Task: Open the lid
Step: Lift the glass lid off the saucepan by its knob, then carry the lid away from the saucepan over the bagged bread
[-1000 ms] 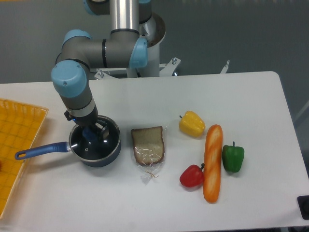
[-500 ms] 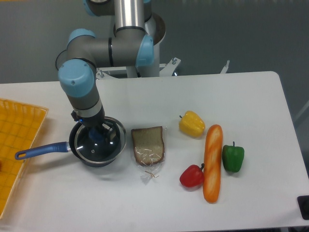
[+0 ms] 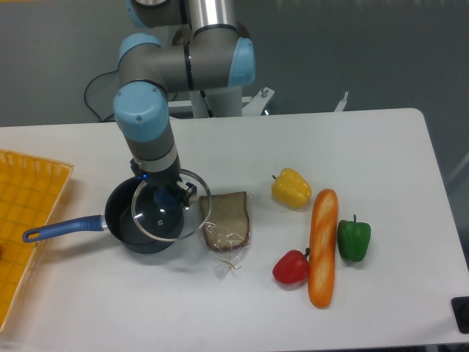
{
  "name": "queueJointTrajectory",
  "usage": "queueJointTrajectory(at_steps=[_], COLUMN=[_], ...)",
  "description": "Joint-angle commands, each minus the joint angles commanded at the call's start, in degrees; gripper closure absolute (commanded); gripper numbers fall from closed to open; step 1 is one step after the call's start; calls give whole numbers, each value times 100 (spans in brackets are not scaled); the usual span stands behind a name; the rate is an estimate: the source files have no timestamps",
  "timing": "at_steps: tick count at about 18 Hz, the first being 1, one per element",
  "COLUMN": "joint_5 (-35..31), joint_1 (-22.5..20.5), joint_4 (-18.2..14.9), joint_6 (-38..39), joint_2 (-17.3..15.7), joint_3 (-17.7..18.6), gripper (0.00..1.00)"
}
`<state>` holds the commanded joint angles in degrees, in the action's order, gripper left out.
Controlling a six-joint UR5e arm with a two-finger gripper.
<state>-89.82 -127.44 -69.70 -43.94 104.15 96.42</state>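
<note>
Directly under the gripper (image 3: 167,195), clamped on its blue knob, the lid (image 3: 171,205) hangs level, overlapping the saucepan (image 3: 124,220) on the left in the picture.

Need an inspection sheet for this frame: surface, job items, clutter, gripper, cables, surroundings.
Surface: white table, bare at the back.
Job's things: round glass lid with metal rim raised and offset right, overlapping the dark blue saucepan with long blue handle and the bread's edge.
Clutter: wrapped bread slice, yellow pepper, baguette, green pepper, red pepper, orange tray at the left.
Gripper: two-finger gripper shut on the lid's blue knob.
Cables: dark cable behind the arm.
Surroundings: grey floor.
</note>
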Motion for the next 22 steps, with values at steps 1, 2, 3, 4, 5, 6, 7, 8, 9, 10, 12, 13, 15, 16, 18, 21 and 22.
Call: queueJointTrajectory(at_steps=[1, 2, 3, 4, 5, 6, 7, 8, 9, 10, 12, 13, 15, 16, 18, 21, 22], joint_5=[0, 9, 17, 26, 35, 44, 61, 70, 70, 70, 53, 44, 35, 35, 35, 26, 26], joint_1=[-61, -123, -176, -211, -255, -342, -413, -474, -536, -615, -747, -817, -905, -958, -1063, -1116, -1143], joint_4=[-26, -52, -114, -175, -237, -281, -316, -334, -360, -369, -491, -579, -685, -703, -721, -721, -721], joint_6=[-53, -140, -211, -246, -290, -369, -474, -571, -659, -747, -984, -1115, -1274, -1336, -1468, -1547, -1547], joint_2=[0, 0, 0, 9, 17, 18, 26, 26, 26, 26, 26, 26, 26, 35, 35, 53, 61], joint_3=[-9, -44, -105, -167, -237, -290, -334, -360, -378, -387, -396, -413, -501, -519, -536, -536, -536], gripper=[52, 52, 53, 53, 53, 53, 52, 52, 52, 52, 52, 53, 53, 53, 53, 53, 53])
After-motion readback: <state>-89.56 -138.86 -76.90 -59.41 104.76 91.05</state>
